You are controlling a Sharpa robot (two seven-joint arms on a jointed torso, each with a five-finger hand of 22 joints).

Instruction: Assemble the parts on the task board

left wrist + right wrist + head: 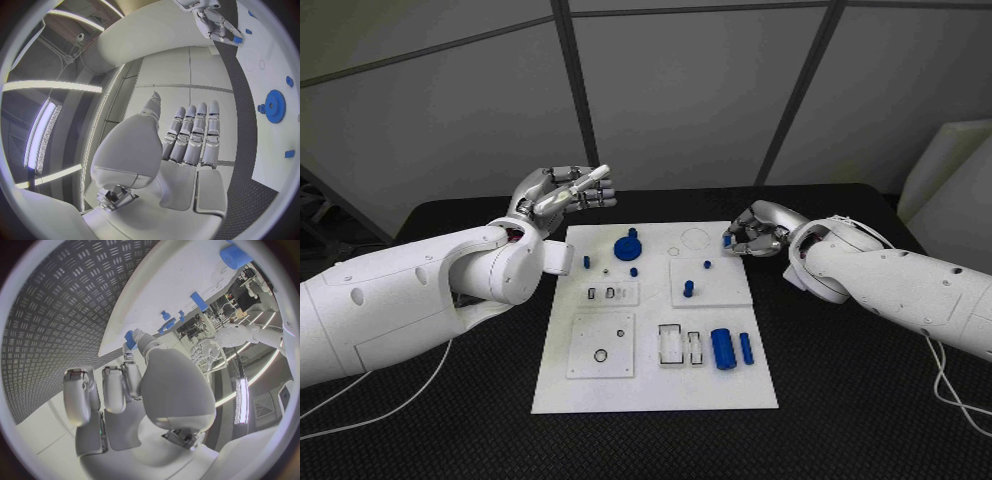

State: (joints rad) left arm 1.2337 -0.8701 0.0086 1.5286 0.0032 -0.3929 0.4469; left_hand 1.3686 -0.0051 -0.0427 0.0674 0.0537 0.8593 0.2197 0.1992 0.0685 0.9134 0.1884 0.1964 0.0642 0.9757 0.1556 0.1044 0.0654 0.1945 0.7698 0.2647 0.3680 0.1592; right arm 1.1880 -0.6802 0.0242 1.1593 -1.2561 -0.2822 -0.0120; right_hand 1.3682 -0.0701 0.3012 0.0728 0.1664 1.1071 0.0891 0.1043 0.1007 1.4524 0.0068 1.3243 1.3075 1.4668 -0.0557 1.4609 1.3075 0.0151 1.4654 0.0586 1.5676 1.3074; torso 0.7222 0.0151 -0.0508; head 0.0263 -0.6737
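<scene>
Right hand [759, 236]: at the board's [656, 395] far right corner, my fingers [139, 342] pinch a small blue part [130, 336], probably for seating.
Left hand [564, 192]: raised beyond the board's far left corner, empty, fingers straight.

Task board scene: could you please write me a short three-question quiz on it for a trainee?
1. True or false: the left robot hand holds a blue part.
2. Which one pinches a small blue part at the far right edge of the task board? A) the left robot hand B) the right robot hand C) neither
3. What lies just beside the thick blue cylinder, on its right in the head view?

Key: 1 false, it is raised and holds nothing; 2 B; 3 a thin blue rod.
</scene>
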